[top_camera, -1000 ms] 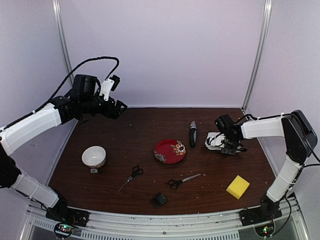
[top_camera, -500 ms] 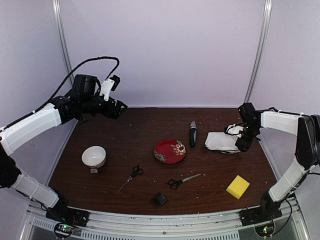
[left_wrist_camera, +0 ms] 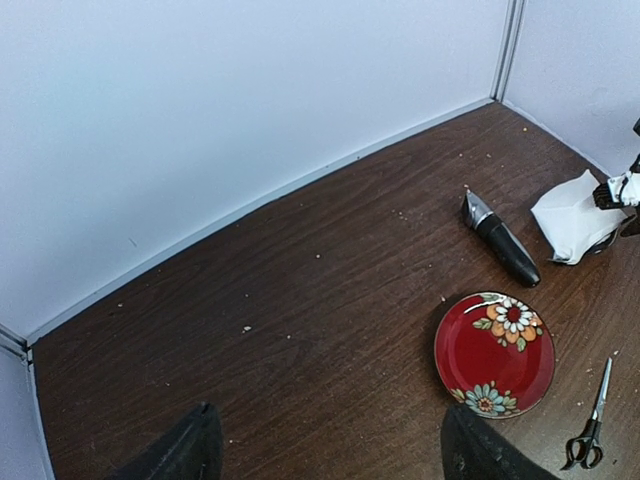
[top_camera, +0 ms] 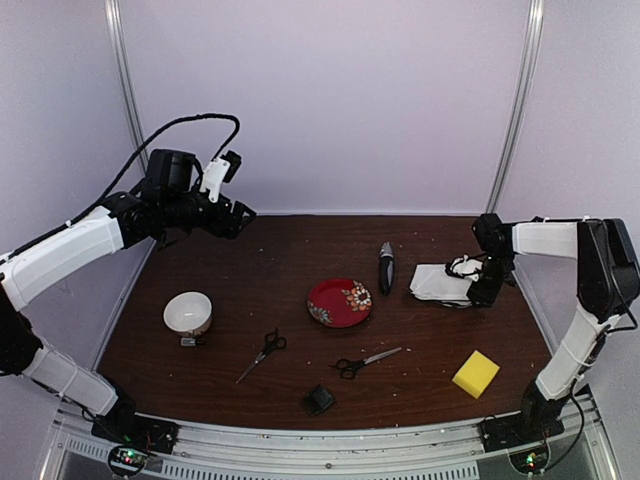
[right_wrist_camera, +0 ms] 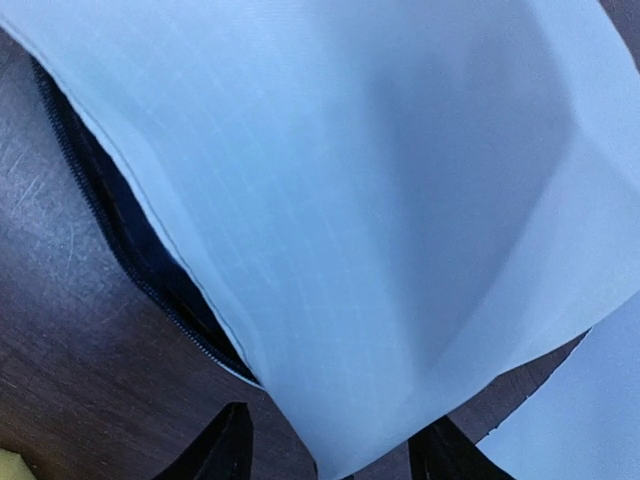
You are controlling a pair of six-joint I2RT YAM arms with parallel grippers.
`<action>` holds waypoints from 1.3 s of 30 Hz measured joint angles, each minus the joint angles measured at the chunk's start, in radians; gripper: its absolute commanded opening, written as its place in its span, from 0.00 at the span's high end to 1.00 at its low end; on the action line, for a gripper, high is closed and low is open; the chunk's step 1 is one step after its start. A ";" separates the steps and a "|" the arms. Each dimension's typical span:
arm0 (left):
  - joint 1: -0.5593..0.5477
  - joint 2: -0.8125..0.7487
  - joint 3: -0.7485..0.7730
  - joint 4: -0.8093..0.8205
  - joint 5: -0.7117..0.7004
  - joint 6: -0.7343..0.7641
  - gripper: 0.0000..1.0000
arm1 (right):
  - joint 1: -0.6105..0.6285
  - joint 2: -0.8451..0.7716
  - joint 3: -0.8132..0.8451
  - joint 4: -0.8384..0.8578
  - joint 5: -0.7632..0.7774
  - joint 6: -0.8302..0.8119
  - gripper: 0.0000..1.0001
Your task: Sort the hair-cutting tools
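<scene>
Aloft left arm (top_camera: 70, 245) hovers; right arm (top_camera: 545, 238) bent at pouch (top_camera: 435, 280)

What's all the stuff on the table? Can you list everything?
scissors: two, black handles, silver blades, near middle; second pair
clipper: one, black and grey, behind the plate
attachment block: one, black, near edge
plate: one, red with flowers, centre
bowl: one, white, left
sponge: one, yellow, near right
pouch: one, white, black zipper, right
table: one, dark brown
left gripper: one, black, open, raised far left
right gripper: one, black, open, at the pouch's edge
</scene>
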 measured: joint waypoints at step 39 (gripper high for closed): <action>-0.559 0.101 -0.066 0.217 -0.078 0.285 0.39 | 0.253 -0.277 0.174 -0.468 -0.784 0.117 1.00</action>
